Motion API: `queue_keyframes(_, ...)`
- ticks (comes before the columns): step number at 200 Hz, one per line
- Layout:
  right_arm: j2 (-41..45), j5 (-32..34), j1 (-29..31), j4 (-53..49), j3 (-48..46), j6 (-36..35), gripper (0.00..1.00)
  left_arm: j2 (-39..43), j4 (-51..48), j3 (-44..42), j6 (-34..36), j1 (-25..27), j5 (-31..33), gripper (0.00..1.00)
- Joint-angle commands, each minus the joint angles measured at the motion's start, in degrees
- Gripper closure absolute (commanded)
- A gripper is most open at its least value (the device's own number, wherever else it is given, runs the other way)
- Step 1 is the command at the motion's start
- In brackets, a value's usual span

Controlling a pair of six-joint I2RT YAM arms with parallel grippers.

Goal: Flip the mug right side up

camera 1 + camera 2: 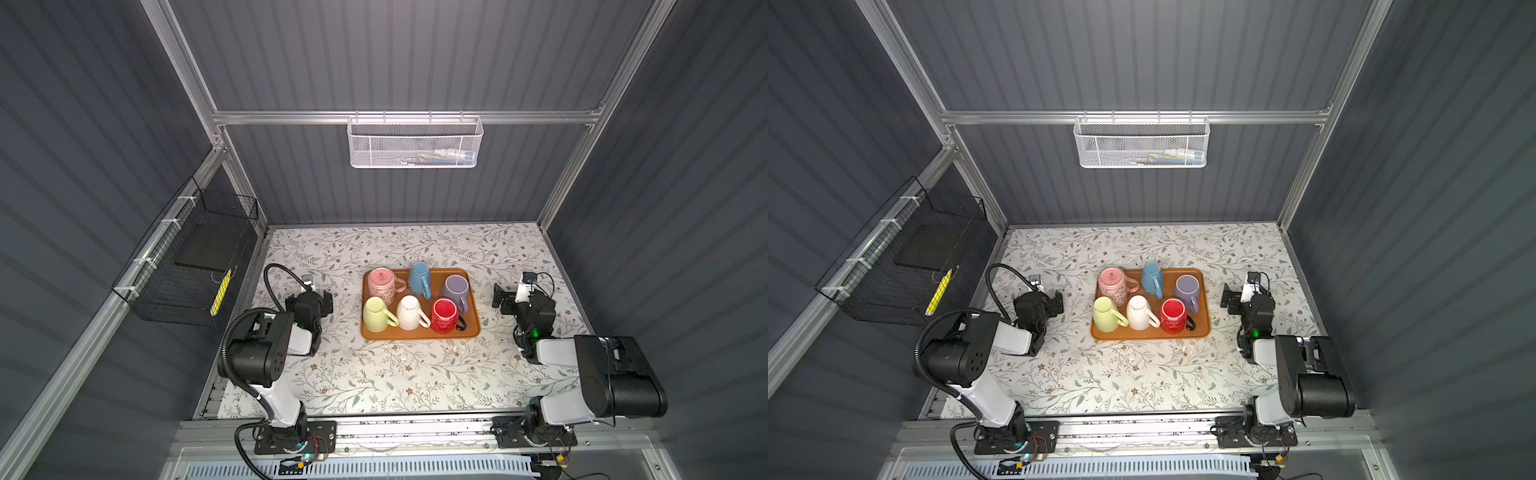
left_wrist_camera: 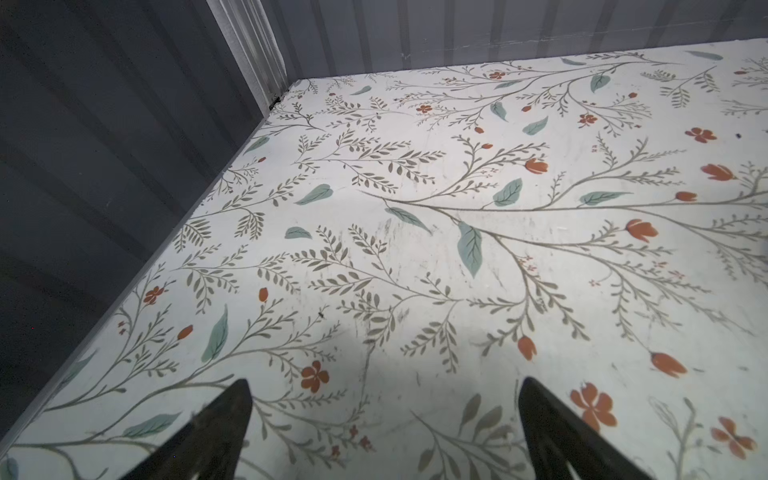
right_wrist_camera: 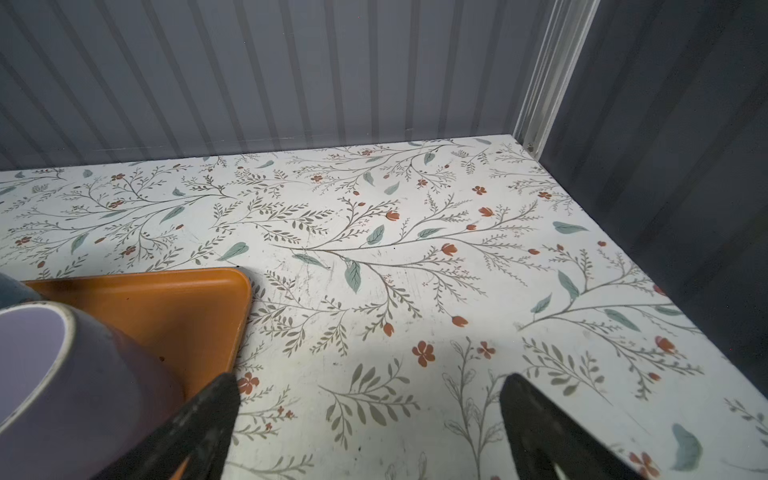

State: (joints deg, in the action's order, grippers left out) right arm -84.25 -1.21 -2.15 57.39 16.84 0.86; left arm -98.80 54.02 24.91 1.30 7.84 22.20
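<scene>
The pink patterned ceramic mug (image 1: 381,284), seemingly base-up on the orange tray (image 1: 473,309), needed a sidewall grasp before rotation; the left end effector (image 2: 384,390) and right end effector (image 3: 372,380) stood wide, empty.

Probably a robotics lab cell, aluminium frame (image 1: 291,117), grey panelled walls (image 1: 395,54), floral tabletop (image 1: 395,374).

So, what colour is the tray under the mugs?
The tray is plain orange, clearest in the right wrist view.

Pink mug (image 1: 381,284) upside down, far-left corner of tray (image 1: 419,335)
</scene>
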Motion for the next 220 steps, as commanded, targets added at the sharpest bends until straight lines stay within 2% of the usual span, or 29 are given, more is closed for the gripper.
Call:
queue_keyframes(1,0.65,-0.64,-0.26,0.27,1.00,-0.07,0.01,0.39,1.41,0.57,-0.33,-0.10,-0.54,0.00)
queue_keyframes(167,0.66,0.24,-0.40,-0.43,1.35,0.50,0.01,0.28,1.26,0.76,-0.31,-0.10,-0.65,0.00)
queue_keyframes(220,0.58,-2.07,-1.71,-1.84,2.06,1.42,0.01,0.28,1.26,0.76,-0.33,-0.10,-0.62,0.00)
